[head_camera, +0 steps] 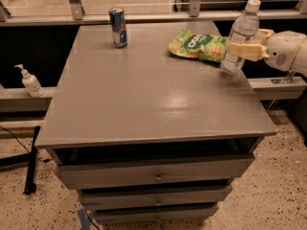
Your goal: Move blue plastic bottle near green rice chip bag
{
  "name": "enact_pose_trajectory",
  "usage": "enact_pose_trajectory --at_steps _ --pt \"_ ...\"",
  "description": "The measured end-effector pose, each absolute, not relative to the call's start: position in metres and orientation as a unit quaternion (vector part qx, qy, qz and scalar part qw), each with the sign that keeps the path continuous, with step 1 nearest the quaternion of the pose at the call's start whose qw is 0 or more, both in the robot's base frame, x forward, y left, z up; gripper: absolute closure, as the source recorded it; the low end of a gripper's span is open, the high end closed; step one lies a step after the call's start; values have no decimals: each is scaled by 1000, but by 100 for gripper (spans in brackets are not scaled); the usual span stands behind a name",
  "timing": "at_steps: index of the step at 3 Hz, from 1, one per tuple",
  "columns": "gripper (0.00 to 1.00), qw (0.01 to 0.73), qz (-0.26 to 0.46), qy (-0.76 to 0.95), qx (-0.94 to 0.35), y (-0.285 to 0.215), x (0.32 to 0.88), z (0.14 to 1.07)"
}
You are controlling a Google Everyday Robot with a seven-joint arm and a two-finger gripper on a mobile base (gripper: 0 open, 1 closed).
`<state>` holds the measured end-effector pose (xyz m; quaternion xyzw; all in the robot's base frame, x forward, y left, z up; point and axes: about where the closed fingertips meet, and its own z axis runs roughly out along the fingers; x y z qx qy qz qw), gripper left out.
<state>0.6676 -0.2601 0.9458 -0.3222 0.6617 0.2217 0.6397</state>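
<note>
The blue plastic bottle (240, 36), clear with a white cap, is tilted and held at the table's right edge. My gripper (242, 51) comes in from the right and is shut on the bottle's middle; its base looks to be just above or touching the tabletop. The green rice chip bag (197, 45) lies flat on the table right next to the bottle, on its left.
A slim blue-silver can (118, 27) stands at the back left of the grey table (144, 95). A white pump bottle (30, 82) sits on a ledge to the left. Drawers are below the tabletop. A railing runs behind.
</note>
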Motion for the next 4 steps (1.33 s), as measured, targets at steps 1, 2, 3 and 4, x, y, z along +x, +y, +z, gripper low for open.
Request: enact_pose_trajectory --at_steps 1,2,3,4 --pt "100 638 221 668 -314 -268 672 927" --pt "100 638 221 672 -306 -272 676 914" --pt "82 636 231 675 -295 -271 679 905" --pt "59 636 232 675 -295 -271 679 906"
